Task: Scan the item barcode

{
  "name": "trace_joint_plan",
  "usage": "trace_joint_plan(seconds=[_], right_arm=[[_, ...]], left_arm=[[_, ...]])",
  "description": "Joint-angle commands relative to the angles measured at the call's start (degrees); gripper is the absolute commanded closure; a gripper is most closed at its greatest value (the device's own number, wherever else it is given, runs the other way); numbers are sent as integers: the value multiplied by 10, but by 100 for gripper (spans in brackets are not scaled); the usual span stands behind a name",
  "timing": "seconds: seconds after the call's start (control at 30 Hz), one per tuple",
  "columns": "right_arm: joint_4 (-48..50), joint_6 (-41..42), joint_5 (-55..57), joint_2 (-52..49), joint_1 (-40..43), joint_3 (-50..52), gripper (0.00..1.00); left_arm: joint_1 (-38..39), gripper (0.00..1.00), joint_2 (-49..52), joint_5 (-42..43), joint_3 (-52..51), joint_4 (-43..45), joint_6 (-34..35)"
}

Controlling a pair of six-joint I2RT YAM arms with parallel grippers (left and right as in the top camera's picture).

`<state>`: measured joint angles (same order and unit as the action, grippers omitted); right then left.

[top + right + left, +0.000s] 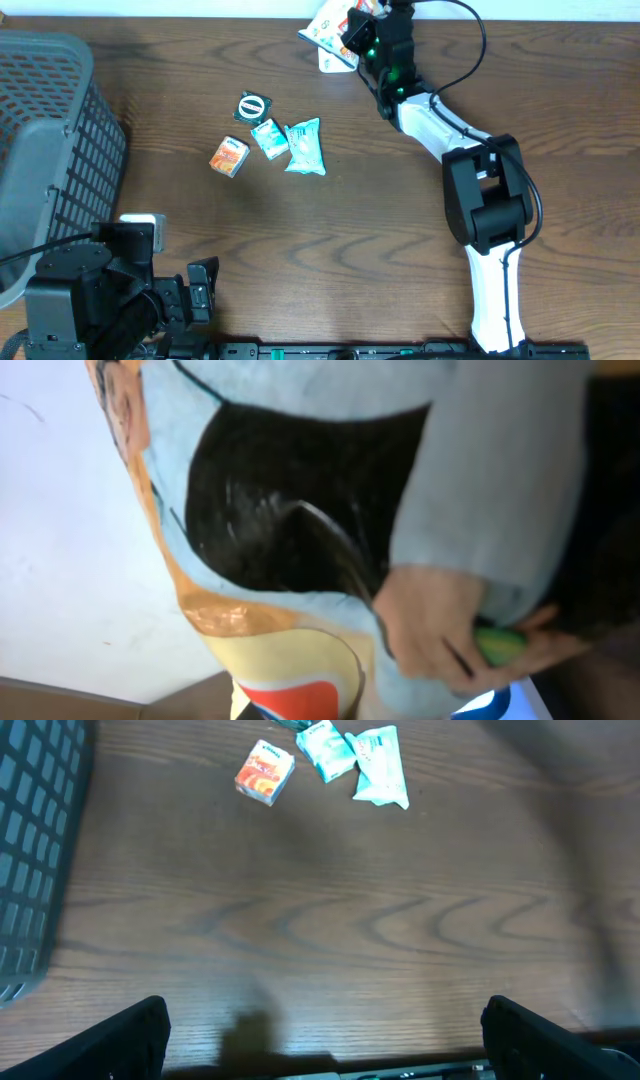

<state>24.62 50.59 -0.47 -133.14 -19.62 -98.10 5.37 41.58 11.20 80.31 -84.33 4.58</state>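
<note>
Wood-grain table (400, 230), seen from overhead: at its far edge the right gripper (358, 32) is closed on a printed packet (328, 30). An orange box (229, 157), two teal packets (304, 147) and a round dark item (253, 106) lie clustered mid-table, with a grey basket (50, 150) at the left. The left gripper (200, 290) sits near the front edge. Left wrist view: its fingers stand wide apart over bare wood, holding nothing. Right wrist view: the packet's artwork fills the frame, too blurred to tell a barcode.
</note>
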Motion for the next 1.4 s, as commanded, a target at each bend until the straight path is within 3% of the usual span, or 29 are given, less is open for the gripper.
trace_joint_plan(seconds=[0.0, 0.3, 0.47, 0.63, 0.77, 1.03, 1.1, 1.17, 1.23, 1.27, 1.37], right_arm=[[9, -21, 3, 10, 2, -40, 99], [-33, -122, -31, 58, 40, -42, 99], [-178, -187, -29, 127, 106, -42, 99], [-372, -302, -16, 176, 195, -42, 99], [-515, -316, 47, 184, 276, -42, 99], [-627, -400, 52, 153, 419, -42, 98], [-638, -400, 44, 144, 445, -42, 77], [-647, -400, 34, 139, 464, -42, 36], [-652, -400, 31, 137, 479, -42, 6], [-652, -400, 31, 138, 483, -42, 1], [-656, -399, 27, 148, 490, -42, 1]], left_arm=[[0, 2, 1, -5, 2, -1, 4], [0, 2, 1, -5, 2, 0, 4], [0, 2, 1, -6, 2, 0, 4], [0, 2, 1, -5, 2, -1, 4], [0, 2, 1, -5, 2, -1, 4], [0, 2, 1, -5, 2, -1, 4], [0, 2, 1, -5, 2, -1, 4], [0, 2, 1, -5, 2, -1, 4], [0, 3, 1, -6, 2, -1, 5], [0, 2, 1, -5, 2, -1, 4], [0, 2, 1, -5, 2, -1, 4]])
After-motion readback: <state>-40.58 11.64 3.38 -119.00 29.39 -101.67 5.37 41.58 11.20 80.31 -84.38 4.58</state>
